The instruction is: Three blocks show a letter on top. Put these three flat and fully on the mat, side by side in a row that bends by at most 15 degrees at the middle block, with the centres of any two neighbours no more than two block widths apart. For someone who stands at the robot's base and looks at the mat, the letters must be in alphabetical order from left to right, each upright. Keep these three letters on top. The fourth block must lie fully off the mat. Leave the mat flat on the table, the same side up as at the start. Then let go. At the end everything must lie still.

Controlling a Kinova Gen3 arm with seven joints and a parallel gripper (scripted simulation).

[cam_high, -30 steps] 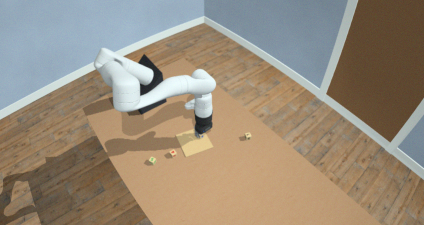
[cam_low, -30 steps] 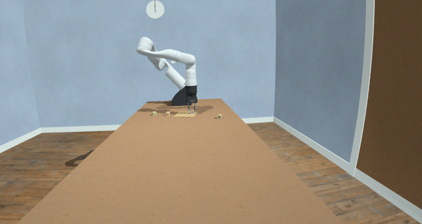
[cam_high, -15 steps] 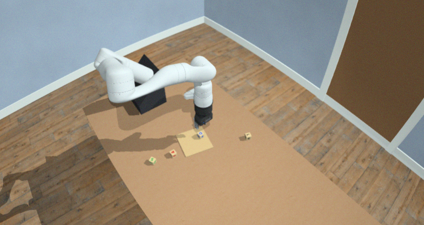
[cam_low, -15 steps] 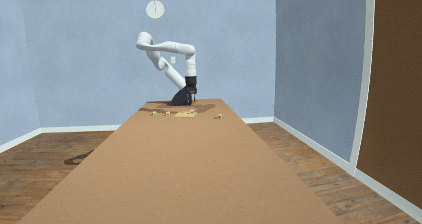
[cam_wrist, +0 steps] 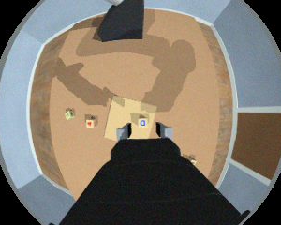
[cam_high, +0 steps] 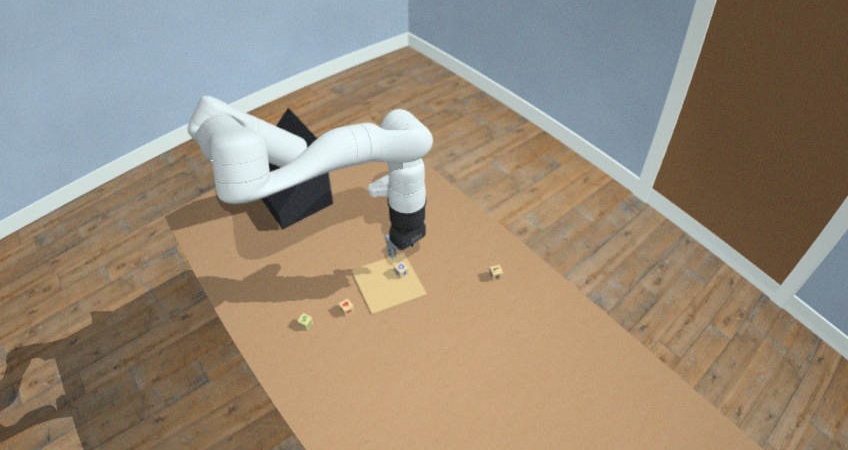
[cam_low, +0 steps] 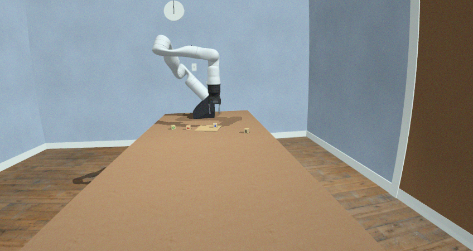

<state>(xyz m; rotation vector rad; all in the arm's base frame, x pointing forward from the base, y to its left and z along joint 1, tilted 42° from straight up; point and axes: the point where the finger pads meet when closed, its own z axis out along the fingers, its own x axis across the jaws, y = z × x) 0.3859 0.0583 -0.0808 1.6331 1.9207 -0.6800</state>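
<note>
A light tan mat (cam_high: 389, 285) lies on the brown table. A block with a blue mark (cam_high: 400, 269) sits on the mat near its far right corner; it also shows in the wrist view (cam_wrist: 142, 123) and in the exterior view (cam_low: 215, 125). My gripper (cam_high: 399, 249) is open and empty, a little above this block, fingers apart (cam_wrist: 142, 130). A block with a red mark (cam_high: 346, 306) lies off the mat to its left. A block with a green mark (cam_high: 305, 321) lies further left. A fourth block with a dark mark (cam_high: 495, 271) lies off the mat to the right.
The robot's black base (cam_high: 294, 175) stands at the far end of the table. The arm's shadow falls across the table left of the mat. The long table runs toward the exterior camera.
</note>
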